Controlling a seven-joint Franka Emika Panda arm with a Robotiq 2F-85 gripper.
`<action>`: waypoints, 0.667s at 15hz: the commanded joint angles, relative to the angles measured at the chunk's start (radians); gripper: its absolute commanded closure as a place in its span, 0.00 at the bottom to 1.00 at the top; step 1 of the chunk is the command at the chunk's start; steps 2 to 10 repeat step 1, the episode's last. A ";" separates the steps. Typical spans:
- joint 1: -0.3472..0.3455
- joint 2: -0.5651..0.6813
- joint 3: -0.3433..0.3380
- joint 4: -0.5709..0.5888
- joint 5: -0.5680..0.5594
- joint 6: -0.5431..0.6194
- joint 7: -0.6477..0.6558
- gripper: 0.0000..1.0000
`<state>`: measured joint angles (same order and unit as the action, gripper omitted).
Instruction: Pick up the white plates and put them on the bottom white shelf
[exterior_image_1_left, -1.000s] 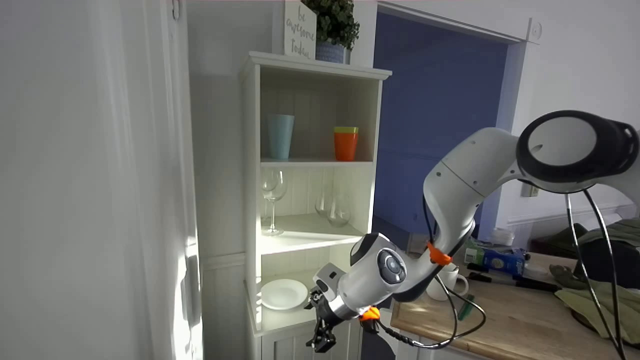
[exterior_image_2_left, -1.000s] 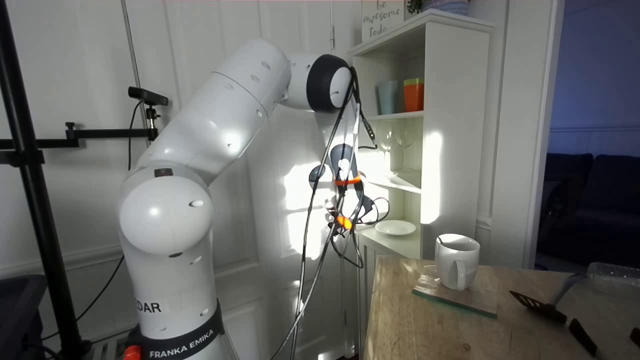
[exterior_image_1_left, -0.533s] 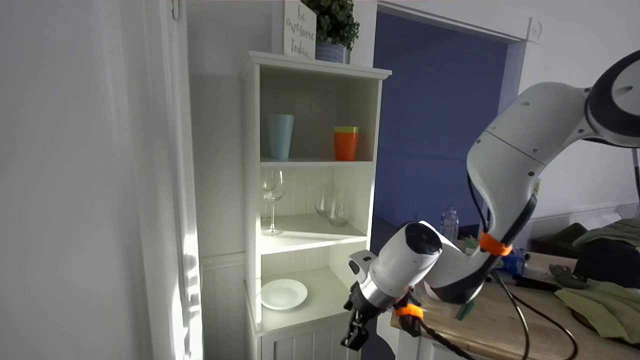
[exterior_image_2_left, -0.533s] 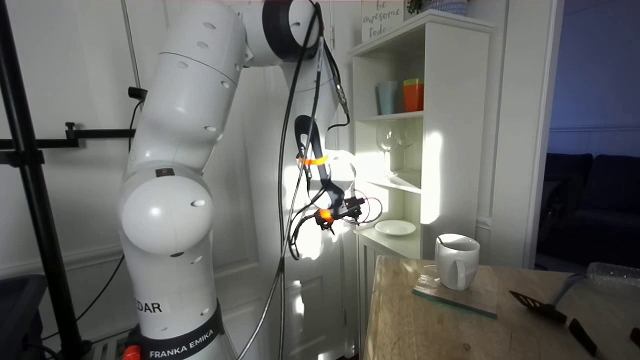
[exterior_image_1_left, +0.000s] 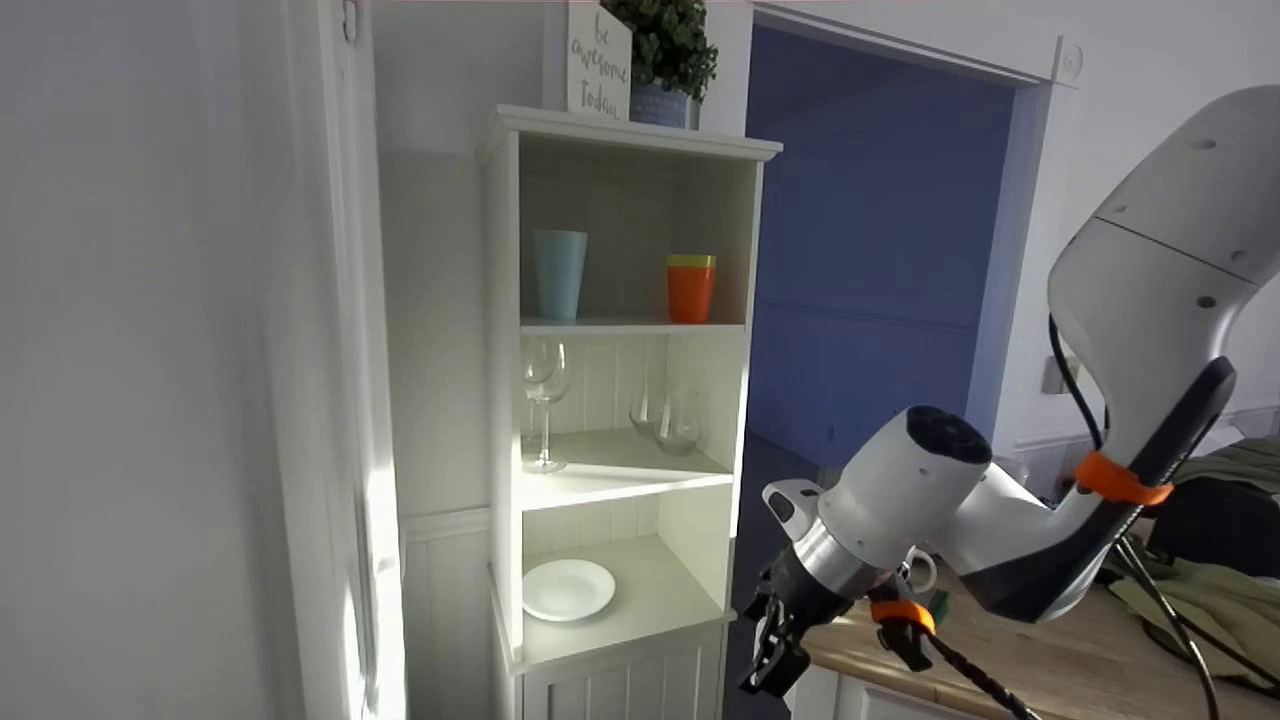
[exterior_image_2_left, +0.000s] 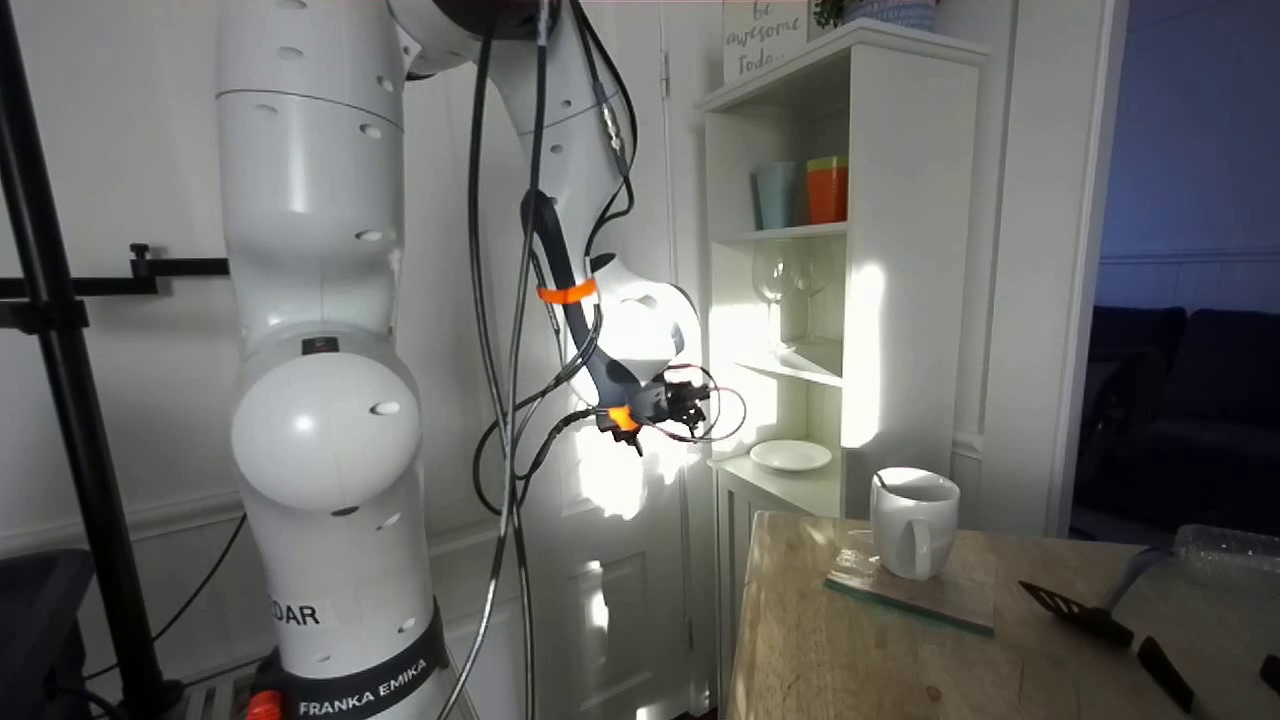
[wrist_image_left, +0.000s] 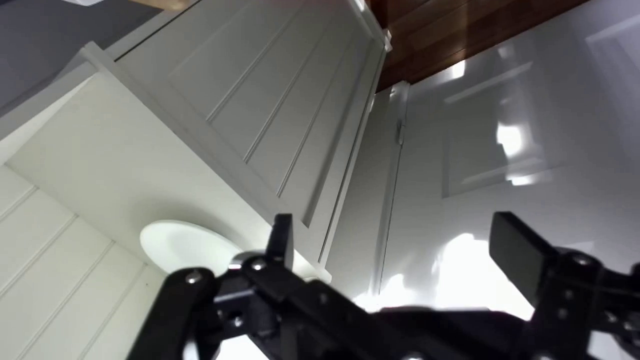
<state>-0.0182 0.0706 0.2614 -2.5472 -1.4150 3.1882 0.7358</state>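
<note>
Wrist view: the gripper (wrist_image_left: 400, 247) has its fingers spread wide with nothing held between them, and the white plate (wrist_image_left: 187, 247) shows to one side, partly hidden by a finger. The plate lies flat on the bottom white shelf (wrist_image_left: 125, 145) of the tall cabinet (exterior_image_2_left: 905, 260), in the same spot as a second ago. What has changed is the arm (exterior_image_2_left: 310, 180): in an exterior view it leaned towards the cabinet then, and now its upper part stands nearly upright over the base (exterior_image_2_left: 345, 620). The gripper, which overlapped the shelf's front edge in an exterior view, has drawn back and now shows well apart from the plate, against the gap between the cabinet and the wooden table (exterior_image_1_left: 1060, 660). The white mug (exterior_image_2_left: 912, 525), the blue cup (exterior_image_1_left: 559, 275) and orange cup (exterior_image_1_left: 691, 292) on the top shelf (exterior_image_1_left: 630, 328), and the wine glass (exterior_image_1_left: 545, 385) below them stand where they stood before
</note>
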 joint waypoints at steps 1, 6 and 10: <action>0.000 -0.011 0.000 -0.007 0.000 0.000 0.000 0.00; 0.000 -0.011 0.000 -0.007 0.000 0.000 0.000 0.00; 0.000 -0.011 0.000 -0.007 0.000 0.000 0.000 0.00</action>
